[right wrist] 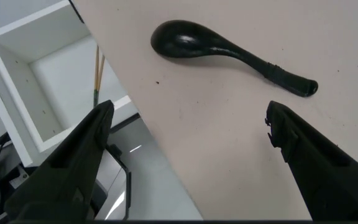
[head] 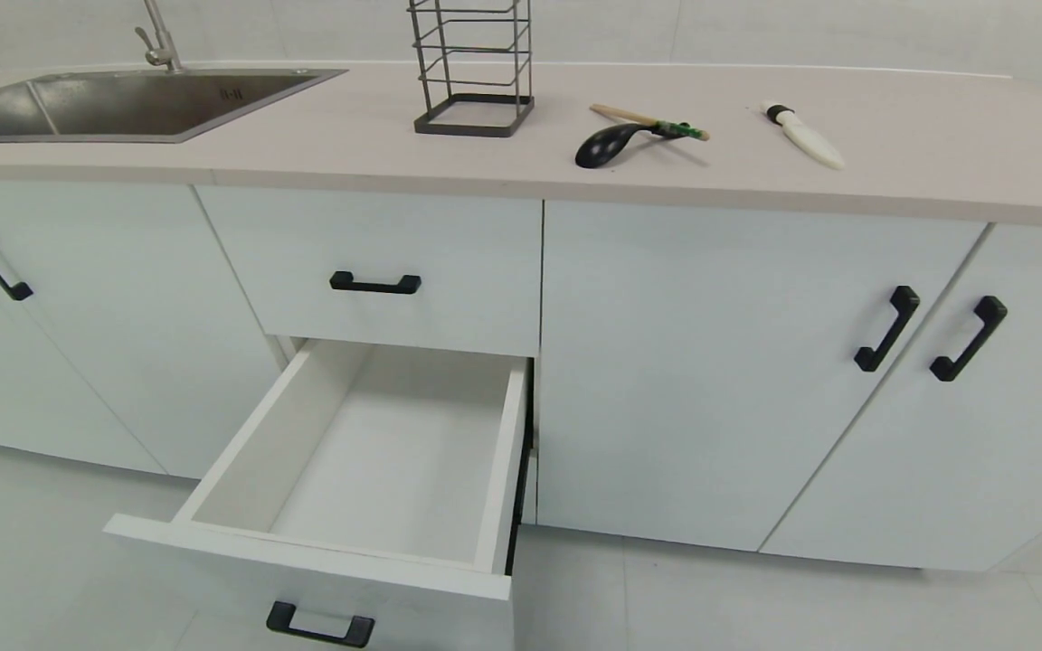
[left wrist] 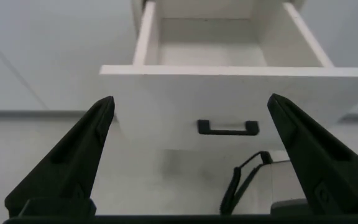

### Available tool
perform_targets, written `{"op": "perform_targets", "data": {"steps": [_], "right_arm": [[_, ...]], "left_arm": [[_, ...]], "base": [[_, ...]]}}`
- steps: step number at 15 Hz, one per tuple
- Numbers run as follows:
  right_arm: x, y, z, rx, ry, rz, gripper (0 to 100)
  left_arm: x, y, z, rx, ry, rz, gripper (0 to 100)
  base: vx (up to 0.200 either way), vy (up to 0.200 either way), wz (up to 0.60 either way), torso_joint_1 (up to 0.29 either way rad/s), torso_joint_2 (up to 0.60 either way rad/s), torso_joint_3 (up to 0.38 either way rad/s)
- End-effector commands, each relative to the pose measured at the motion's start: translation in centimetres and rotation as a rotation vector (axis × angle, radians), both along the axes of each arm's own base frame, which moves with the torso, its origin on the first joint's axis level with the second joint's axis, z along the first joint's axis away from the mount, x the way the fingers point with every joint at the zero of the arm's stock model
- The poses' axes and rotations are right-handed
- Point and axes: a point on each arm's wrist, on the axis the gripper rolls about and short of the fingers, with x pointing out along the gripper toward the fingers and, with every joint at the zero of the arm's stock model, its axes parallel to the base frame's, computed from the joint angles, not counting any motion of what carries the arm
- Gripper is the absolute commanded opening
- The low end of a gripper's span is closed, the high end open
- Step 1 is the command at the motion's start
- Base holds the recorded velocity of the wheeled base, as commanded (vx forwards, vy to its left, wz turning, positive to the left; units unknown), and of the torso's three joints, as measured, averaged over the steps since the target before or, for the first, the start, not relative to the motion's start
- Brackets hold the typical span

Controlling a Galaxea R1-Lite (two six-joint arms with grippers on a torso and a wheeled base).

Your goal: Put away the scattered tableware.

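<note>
black spoon (head: 607,146) on counter (head: 304,127), drawer (head: 304,547) open

Steel sink (head: 123,104) w/ faucet (head: 159,41) sat upper left of frame; cabinet doors (head: 711,362) w/ black handles (head: 887,328) occupied lower right.

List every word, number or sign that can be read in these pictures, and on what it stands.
None can be read.
Sink: one small dark mark on its inner wall, too small to read.
Spoon, knife, drawer: no print visible.
</note>
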Motion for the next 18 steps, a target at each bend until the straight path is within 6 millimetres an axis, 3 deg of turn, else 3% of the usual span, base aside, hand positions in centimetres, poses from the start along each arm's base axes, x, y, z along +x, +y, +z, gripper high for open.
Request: {"op": "perform_targets", "data": {"steps": [1, 12, 18], "right_arm": [[0.00, 0.00, 0.00, 0.000, 0.000, 0.002, 0], [0.00, 0.00, 0.00, -0.002, 0.000, 0.000, 0], [0.00, 0.00, 0.00, 0.000, 0.000, 0.002, 0]], "left_arm": [[-0.58, -0.08, -0.21, -0.002, -0.072, 0.038, 100], [-0.57, -0.08, -0.21, 0.007, -0.071, 0.035, 100], [-0.57, -0.08, -0.21, -0.011, -0.070, 0.039, 100]], "base": [[0.000, 0.000, 0.00, 0.000, 0.00, 0.000], [0.000, 0.000, 0.00, 0.005, -0.01, -0.002], [0.100, 0.000, 0.00, 0.225, -0.19, -0.124]]}}
